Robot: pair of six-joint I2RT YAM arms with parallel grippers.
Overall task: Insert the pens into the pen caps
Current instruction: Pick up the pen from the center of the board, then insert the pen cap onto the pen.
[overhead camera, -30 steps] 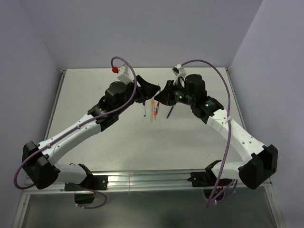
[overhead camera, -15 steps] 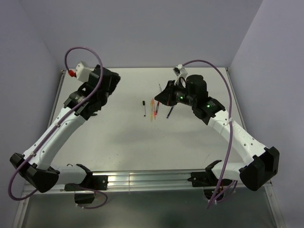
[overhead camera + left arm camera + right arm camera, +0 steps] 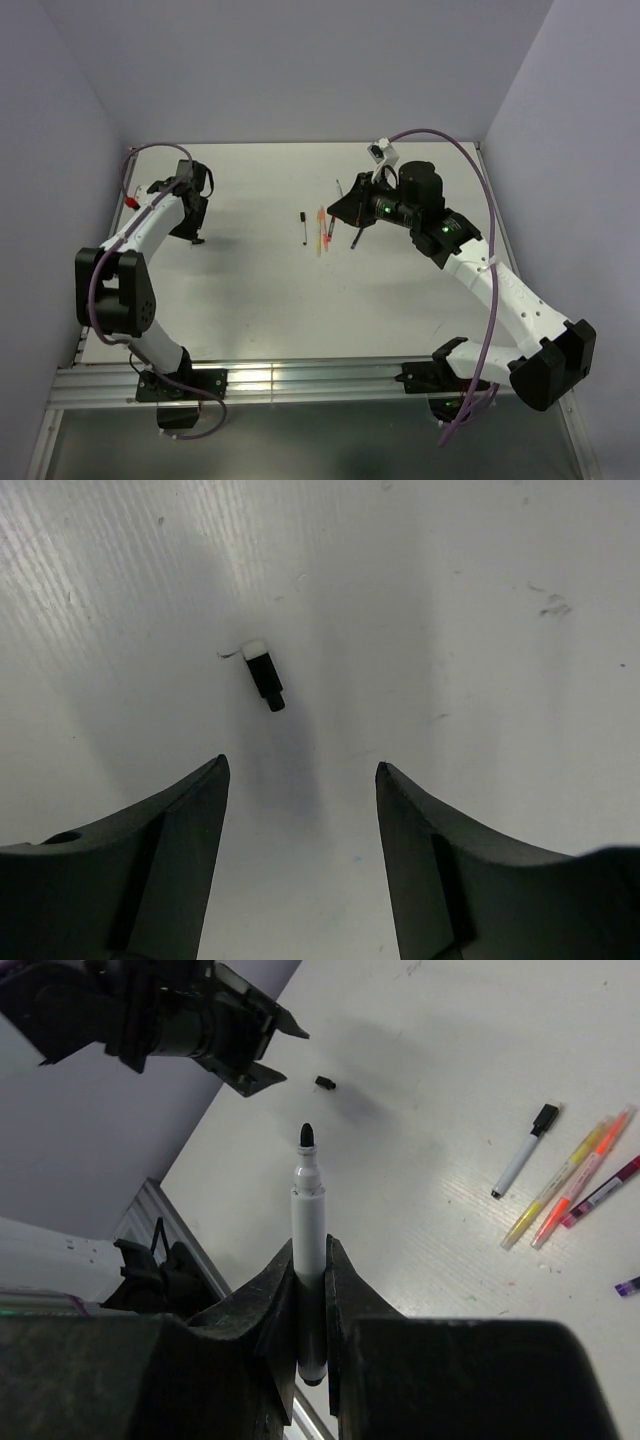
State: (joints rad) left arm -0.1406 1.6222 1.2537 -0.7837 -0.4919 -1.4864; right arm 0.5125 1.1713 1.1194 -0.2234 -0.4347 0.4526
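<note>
I count six pens in the right wrist view. One white marker pen with a bare black tip (image 3: 308, 1200) stands between the fingers of the right gripper (image 3: 310, 1252), which are closed tight on its barrel, so this pen is off the grey-white table (image 3: 250, 300). Four pens lie close together near the table's middle: a white pen with a black cap on it (image 3: 520, 1163), a thin yellow pen (image 3: 555, 1198), a thin orange pen (image 3: 583, 1192) touching the yellow one along its side, and a dark red pen (image 3: 605, 1192) just beside the orange. The sixth, a dark purple pen (image 3: 627, 1286), shows only its end at the picture's edge, a little apart from the group.

I can find only one loose cap: a small black stub cap with a white end (image 3: 264, 675). It lies on the table at the left side, well apart from the pens. The left gripper (image 3: 300, 770) hangs above the table just before this cap, its jaws spread wide and holding nothing. Between cap and fingers there is only bare table with a soft shadow.
</note>
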